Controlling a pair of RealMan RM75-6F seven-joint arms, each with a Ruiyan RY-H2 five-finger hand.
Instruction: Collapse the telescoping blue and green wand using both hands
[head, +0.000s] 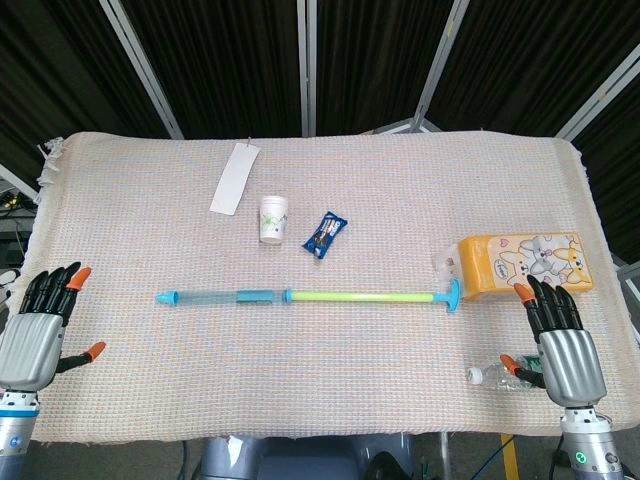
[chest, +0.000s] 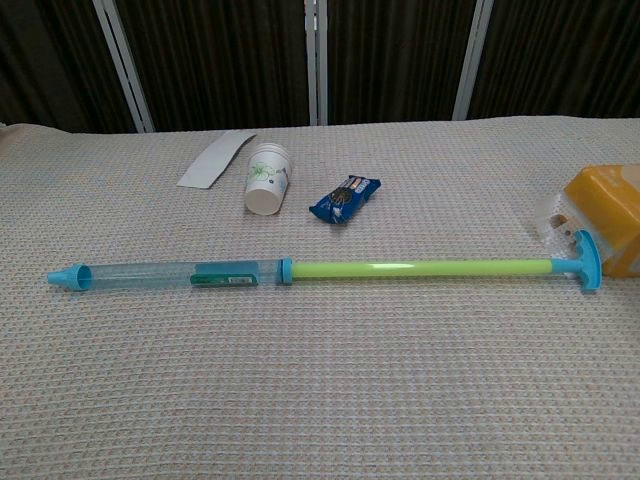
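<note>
One wand (head: 310, 296) lies extended — left hand (head: 38, 325) and right hand (head: 562, 340) both spread, holding nothing.

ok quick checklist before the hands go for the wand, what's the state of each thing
1. Wand fully extended, flat on the cloth: ok.
2. Left hand open, holding nothing: ok.
3. Right hand open, holding nothing: ok.
4. Blue tube end free of clutter: ok.
5. Handle end clear to grasp: not ok, tissue pack sits right beside it.
6. Small bottle clear of right hand: not ok, it lies by the thumb.
</note>
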